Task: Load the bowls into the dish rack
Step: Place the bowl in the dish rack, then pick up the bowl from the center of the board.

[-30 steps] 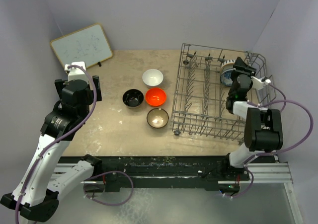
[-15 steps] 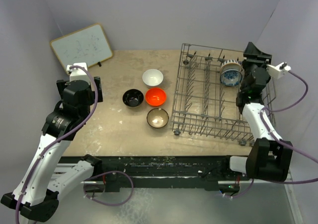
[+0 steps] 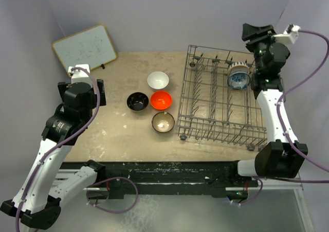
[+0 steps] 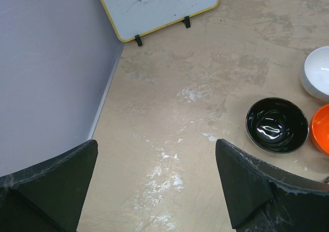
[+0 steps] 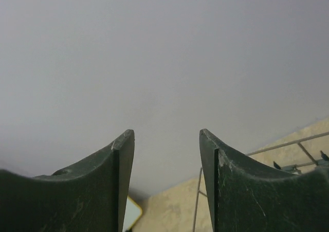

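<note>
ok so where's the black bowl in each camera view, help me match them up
Top external: black bowl sits left of centre on the table, just left of the orange-red bowl.
Left wrist: black bowl at right, with the orange-red bowl cut off by the right edge.
Right wrist: not in view.
Shared landmark: the white board, also at top in the left wrist view.

Over the last second the right arm has risen from inside the dish rack (image 3: 223,95) to stand tall above its far right corner. Its right end effector (image 3: 255,32), earlier down among the tines against the blue-and-white patterned bowl (image 3: 238,77), is now clear of that bowl, lifted high and pointing toward the back wall. In the right wrist view its fingers (image 5: 122,155) stand apart with nothing between them, facing mostly bare wall.
</note>
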Available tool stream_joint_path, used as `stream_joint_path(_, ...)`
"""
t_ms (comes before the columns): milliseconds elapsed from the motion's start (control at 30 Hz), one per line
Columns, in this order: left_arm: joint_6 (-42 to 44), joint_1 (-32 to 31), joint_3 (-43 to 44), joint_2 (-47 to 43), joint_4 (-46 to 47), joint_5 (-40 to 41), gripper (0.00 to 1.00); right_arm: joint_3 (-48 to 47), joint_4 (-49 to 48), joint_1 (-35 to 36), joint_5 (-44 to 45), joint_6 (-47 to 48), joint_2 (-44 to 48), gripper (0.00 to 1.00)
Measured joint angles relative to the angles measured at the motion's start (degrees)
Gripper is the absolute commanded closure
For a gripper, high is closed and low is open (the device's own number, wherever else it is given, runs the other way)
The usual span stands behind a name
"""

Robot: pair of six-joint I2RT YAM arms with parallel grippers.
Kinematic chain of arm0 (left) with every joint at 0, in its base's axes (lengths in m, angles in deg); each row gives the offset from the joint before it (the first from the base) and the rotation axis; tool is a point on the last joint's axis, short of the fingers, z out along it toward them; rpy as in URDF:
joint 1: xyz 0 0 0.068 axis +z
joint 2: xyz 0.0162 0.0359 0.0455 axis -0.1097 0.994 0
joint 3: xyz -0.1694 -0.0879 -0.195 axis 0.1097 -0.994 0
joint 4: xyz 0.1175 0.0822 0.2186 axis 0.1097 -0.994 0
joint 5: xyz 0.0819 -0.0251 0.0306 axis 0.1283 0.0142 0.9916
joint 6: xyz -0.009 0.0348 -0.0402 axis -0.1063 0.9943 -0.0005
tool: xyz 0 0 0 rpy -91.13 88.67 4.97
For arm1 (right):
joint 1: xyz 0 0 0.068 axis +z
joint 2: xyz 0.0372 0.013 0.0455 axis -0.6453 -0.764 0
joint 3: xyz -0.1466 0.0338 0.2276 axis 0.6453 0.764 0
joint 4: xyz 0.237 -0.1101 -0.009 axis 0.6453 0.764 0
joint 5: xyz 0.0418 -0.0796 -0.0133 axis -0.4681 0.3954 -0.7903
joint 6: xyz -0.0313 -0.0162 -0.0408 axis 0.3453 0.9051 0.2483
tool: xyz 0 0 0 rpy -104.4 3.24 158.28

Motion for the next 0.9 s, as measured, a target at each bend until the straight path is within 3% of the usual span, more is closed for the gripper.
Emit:
stream_joint_path(167,-1.09,0.00,3.39,0.09,-1.79,-1.09,0.01,-9.53,11.34,9.62,-1.55,10.01,-1.01,0.32)
stream_joint_path(300,-2.51,0.00,7.02,-0.11,-4.00,-1.79,0.01,-11.93,16.06,18.03,-2.78,15.15,-0.70,0.32)
stream_joint_path(500,-4.46,0.00,11.15,-1.27,-7.67,-1.84,0.01,-12.83,20.57,24.81,-4.52,17.86,-2.43,0.31)
stream_joint_path(900,-5.01,0.00,14.38,-3.63,-11.93,-0.83,0.01,-30.53,33.07,45.16,-6.62,24.33,-25.75,0.31)
